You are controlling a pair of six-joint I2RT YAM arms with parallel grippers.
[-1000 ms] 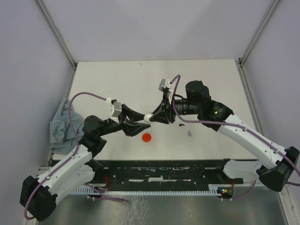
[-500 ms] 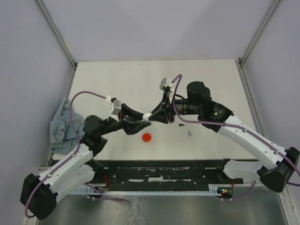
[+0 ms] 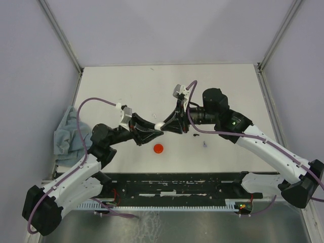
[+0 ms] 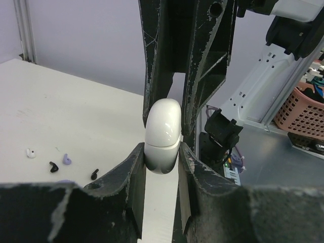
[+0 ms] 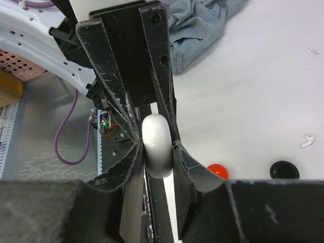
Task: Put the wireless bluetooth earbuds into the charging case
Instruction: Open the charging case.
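A white rounded charging case (image 3: 160,126) hangs above the table between both arms. My left gripper (image 3: 157,129) is shut on one end of it, with both pads touching its sides below the seam (image 4: 162,152). From the opposite side my right gripper (image 3: 164,125) is shut on the other end (image 5: 158,147). The case lid looks closed. Loose earbuds lie on the table: a white one (image 4: 31,153), a black one (image 4: 53,166), a lavender one (image 4: 66,159) and another black one (image 4: 94,173). One white earbud (image 5: 305,140) shows in the right wrist view.
A red round case (image 3: 159,148) lies on the table just below the grippers, and a black round case (image 5: 283,170) lies near it. A crumpled grey-blue cloth (image 3: 66,134) sits at the left edge. A black rail (image 3: 172,185) runs along the near edge.
My left gripper's jaws have closed from apart onto the white case, and that arm has edged slightly right. My right gripper has kept its hold.
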